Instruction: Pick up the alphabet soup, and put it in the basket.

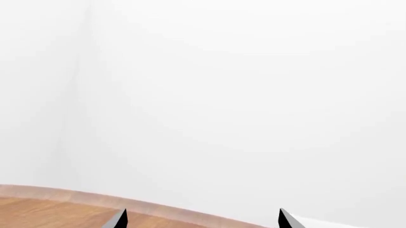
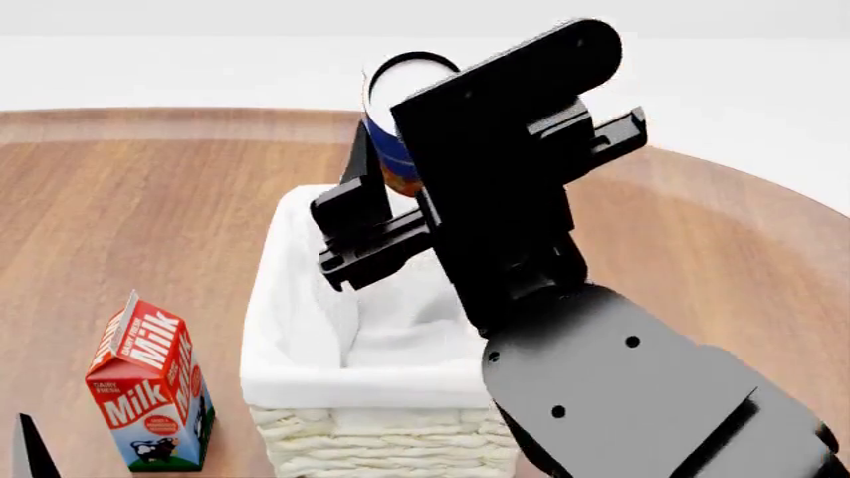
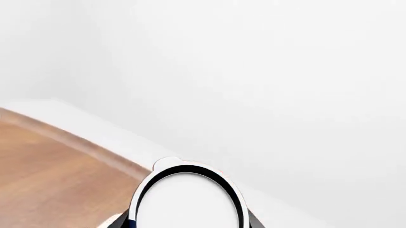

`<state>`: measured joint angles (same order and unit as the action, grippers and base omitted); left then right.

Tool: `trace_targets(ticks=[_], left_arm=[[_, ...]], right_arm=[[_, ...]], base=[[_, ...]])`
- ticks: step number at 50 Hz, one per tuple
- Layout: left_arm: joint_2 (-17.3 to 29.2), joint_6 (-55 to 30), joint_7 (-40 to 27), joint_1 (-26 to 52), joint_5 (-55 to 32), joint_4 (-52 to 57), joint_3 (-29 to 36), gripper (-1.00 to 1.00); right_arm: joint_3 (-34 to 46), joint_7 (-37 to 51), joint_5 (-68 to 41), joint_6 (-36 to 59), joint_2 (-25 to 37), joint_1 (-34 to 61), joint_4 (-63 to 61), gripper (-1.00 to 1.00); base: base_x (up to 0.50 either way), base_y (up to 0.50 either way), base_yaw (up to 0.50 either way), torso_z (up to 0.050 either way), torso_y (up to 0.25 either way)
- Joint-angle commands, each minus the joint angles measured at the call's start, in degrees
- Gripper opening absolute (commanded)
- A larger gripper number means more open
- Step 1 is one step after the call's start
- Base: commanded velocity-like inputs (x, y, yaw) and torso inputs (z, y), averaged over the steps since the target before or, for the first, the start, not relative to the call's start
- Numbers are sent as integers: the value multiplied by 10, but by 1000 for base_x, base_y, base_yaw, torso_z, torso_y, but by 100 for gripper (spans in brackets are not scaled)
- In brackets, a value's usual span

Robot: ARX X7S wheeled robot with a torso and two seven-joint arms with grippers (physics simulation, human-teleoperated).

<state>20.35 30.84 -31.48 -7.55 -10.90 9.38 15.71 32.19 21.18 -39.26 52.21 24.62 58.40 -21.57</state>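
Two black fingertips (image 1: 120,219) of my left pincer (image 1: 201,219) stand wide apart, empty, with table (image 1: 51,211) edge behind.

From the head, my right pincer (image 2: 378,199) grips the soup (image 2: 392,149) above the basket (image 2: 385,438), toward its 12 o'clock rim. A milk carton (image 2: 149,398) stands at the basket's 9 o'clock.

At my right wrist, only the can top (image 3: 187,199) shows.

Releasing now, the soup may strike the far rim and fall outside.

You're looking at an open basket (image 2: 309,373) mouth below the fingers (image 2: 361,164); milk carton (image 2: 149,393) is standing apart on the desk (image 2: 146,199).
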Motion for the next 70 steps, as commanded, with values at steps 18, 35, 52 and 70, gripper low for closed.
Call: trace_targets(ticks=[18, 35, 52, 70], left_arm=[[1, -3, -8, 0, 11, 3, 1, 100], [5, 0, -9, -4, 4, 10, 1, 100], [5, 3, -13, -3, 9, 7, 1, 100], [6, -5, -24, -6, 14, 16, -2, 100]], right_arm=[[35, -75, 54, -4, -145, 182, 380, -100], [65, -119, 53, 8, -189, 227, 499, -100], [74, -158, 42, 20, -202, 262, 583, -100], [45, -169, 1, 38, -206, 266, 609, -100]], base=[[0, 0, 0, 0, 1], [0, 0, 0, 0, 1], [0, 0, 0, 1, 1], [0, 0, 0, 0, 1]])
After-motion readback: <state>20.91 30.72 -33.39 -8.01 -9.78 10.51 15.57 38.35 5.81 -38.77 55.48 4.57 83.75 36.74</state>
